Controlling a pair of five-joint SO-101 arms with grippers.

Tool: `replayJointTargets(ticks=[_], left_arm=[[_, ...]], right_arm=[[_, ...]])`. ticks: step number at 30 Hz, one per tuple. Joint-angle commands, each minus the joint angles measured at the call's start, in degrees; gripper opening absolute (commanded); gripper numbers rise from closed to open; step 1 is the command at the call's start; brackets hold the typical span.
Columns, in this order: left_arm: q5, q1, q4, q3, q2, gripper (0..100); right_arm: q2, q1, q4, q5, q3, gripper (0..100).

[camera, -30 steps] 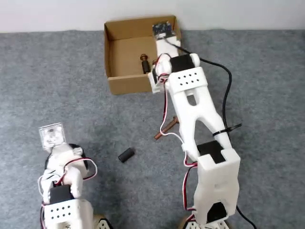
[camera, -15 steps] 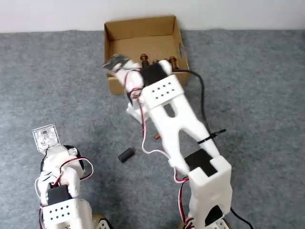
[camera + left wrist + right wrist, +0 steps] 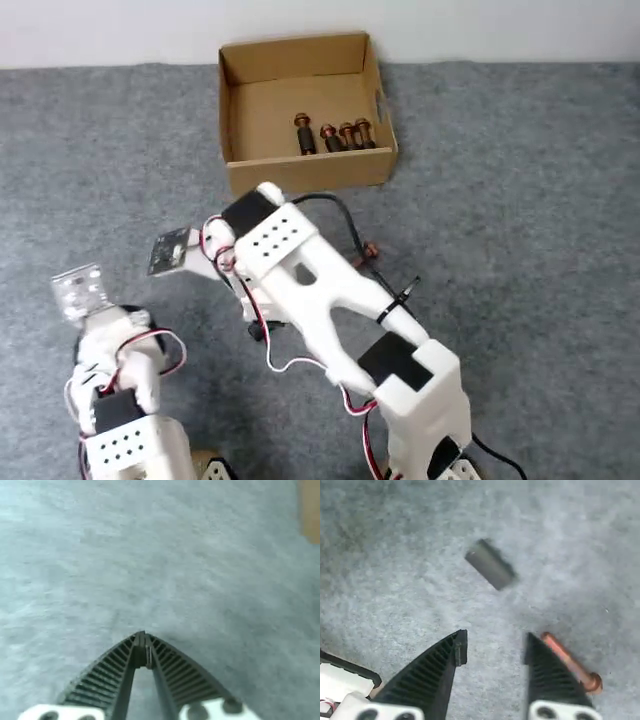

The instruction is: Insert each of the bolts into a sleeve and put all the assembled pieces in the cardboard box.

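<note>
Hovering open and empty, your right end effector (image 3: 492, 650) has the bolt (image 3: 570, 662) just beside it; likely light, stiff, slippery, so pinch mid-shank

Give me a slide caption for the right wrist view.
Open right end effector over grey carpet, near a black sleeve and copper bolt.

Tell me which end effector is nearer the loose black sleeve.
Right. The right end effector hangs open just short of the sleeve, with the bolt beside it. The left end effector sits shut over bare carpet, farther away.
</note>
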Motion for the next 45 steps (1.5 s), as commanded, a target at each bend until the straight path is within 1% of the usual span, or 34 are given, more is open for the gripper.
replayJointTargets(ticks=[1, 4, 8, 19, 24, 27, 30, 34, 40, 45], left_arm=[[0.09, -4.13, -1.85, -1.45, -0.70, 1], [0.09, -4.04, -1.76, -1.45, -0.70, 1], [0.09, -3.96, -1.76, -1.45, -0.70, 1], [0.09, -3.87, -2.02, -1.10, -0.62, 1], [0.09, -3.78, -2.02, -1.01, -0.62, 1], [0.09, -1.76, -2.02, -0.92, -0.62, 1], [0.09, -1.23, -2.02, -0.84, -0.62, 1], [0.09, -1.23, -1.93, -0.84, -0.62, 1], [0.09, -1.23, -1.85, -0.84, -0.62, 1], [0.09, -1.23, -1.85, -0.84, -0.62, 1]], right_arm=[[0.40, -1.36, -0.66, 0.79, -0.26, 21.7], [4.35, -1.63, -3.21, 1.32, -0.26, 21.3], [8.04, -1.54, -6.90, 4.31, -0.26, 21.3], [14.11, -1.71, -13.41, 4.40, -0.26, 21.3], [16.40, -2.51, -13.85, 4.40, -0.35, 21.2], [17.27, -4.53, -13.85, 4.22, -1.32, 21.2], [18.15, -5.76, -13.85, 4.22, -3.60, 21.2], [19.65, -5.67, -13.49, 4.22, -7.12, 21.1], [19.21, -6.37, -13.23, 4.31, -8.18, 14.1], [18.51, -5.41, -11.12, 4.22, -8.18, 18.5]])
